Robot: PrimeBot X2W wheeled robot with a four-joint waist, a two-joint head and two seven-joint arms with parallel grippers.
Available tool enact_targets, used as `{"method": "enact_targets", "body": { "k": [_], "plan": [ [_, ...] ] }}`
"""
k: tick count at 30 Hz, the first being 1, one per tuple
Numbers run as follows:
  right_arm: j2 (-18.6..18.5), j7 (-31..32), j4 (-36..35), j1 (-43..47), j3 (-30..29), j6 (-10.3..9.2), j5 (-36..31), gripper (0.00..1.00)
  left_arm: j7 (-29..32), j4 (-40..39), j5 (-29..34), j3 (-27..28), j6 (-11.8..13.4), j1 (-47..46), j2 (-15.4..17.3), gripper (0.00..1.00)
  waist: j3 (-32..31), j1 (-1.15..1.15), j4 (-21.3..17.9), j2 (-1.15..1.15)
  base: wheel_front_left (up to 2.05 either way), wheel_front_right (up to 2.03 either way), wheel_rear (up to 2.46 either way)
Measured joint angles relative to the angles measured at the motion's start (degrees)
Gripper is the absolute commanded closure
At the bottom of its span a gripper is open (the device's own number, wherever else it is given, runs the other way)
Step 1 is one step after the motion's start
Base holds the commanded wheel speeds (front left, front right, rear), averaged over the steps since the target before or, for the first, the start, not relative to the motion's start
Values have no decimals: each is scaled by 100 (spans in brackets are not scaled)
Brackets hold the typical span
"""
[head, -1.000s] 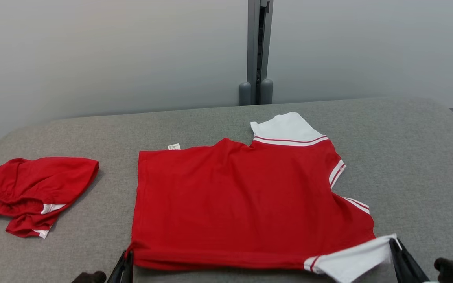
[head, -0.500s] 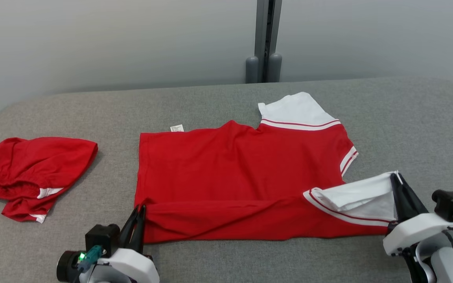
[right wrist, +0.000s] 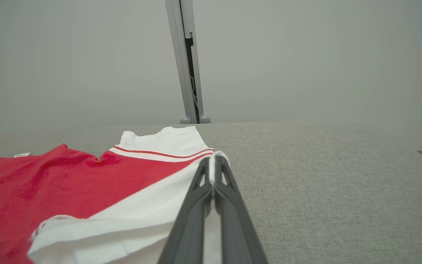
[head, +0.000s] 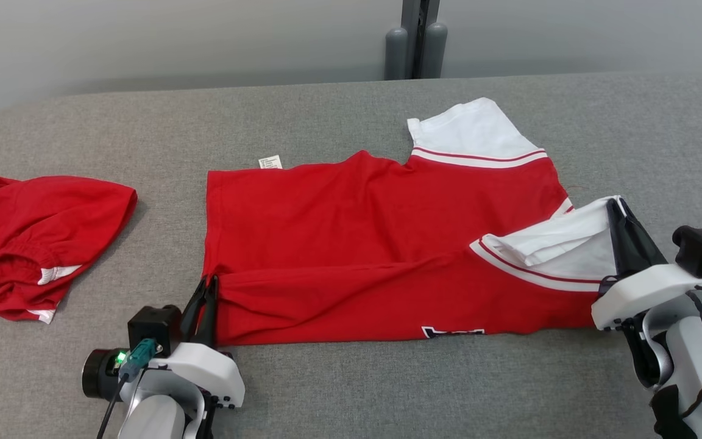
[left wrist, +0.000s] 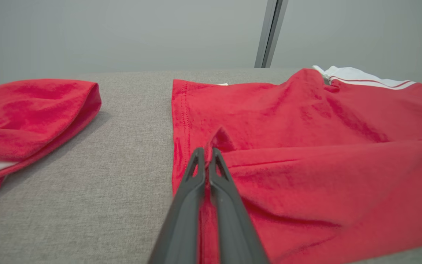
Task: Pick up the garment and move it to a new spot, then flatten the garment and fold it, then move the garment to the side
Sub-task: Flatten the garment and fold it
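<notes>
Cloth in a red bundle [head: 40, 238] lies at the left end of the grey table [head: 339, 390], well apart from the work. Next comes the left gripper [head: 208, 281], low over the table, its two fingers pressed together on the near left corner of the red shirt [head: 357, 231], at the hem. The left wrist view shows the fabric pinched into a small peak just past the tips. The shirt lies spread on the middle of the table, its long axis running left to right across the robot's front, hem at the left and white sleeves at the right. Its near edge is turned up and a little over toward the back. At the right, the right gripper [head: 615, 206] is clamped on the edge of the near white sleeve [head: 558, 244], holding it off the table above the red body, further back than the left grip. The far sleeve [head: 473, 131] lies flat. Both arms reach in from the near side, fingers pointing away from the robot. The fold seems to run along the near side of the shirt: each gripper has only a short way left to carry its hold.
</notes>
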Motion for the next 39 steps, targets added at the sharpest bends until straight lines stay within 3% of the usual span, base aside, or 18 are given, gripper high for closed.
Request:
{"method": "enact_targets", "body": {
  "k": [7,8,9,10,16,22,29,39],
  "plan": [
    [-26,0,155,-275,102,0,-112,100,0,127,-19,-29,70,-121,1,100,151,0,49,0,0,0,0],
    [-23,0,220,-308,104,0,-120,90,0,157,-47,-33,69,-164,0,100,167,0,56,0,0,0,0],
    [-13,0,281,-319,93,0,-118,49,0,158,-77,-41,68,-189,1,81,180,0,62,0,0,0,0],
    [-5,0,285,-319,60,0,-116,0,-1,119,-73,-47,69,-192,1,0,193,0,68,0,0,0,0],
    [34,-1,-258,-227,-320,0,-191,0,-1,-122,-141,-2,260,-102,0,0,213,0,84,0,0,0,0],
    [177,-2,-829,804,-623,0,-122,0,0,-301,-269,-73,348,560,4,0,154,0,95,0,0,0,0],
    [302,-1,-635,1669,-588,0,186,0,-1,-326,-338,-233,371,778,1,0,144,0,29,0,0,0,0],
    [389,-2,-85,1447,-410,0,524,0,0,-292,-308,-288,364,637,1,0,214,0,26,0,0,0,0]
  ]
}}
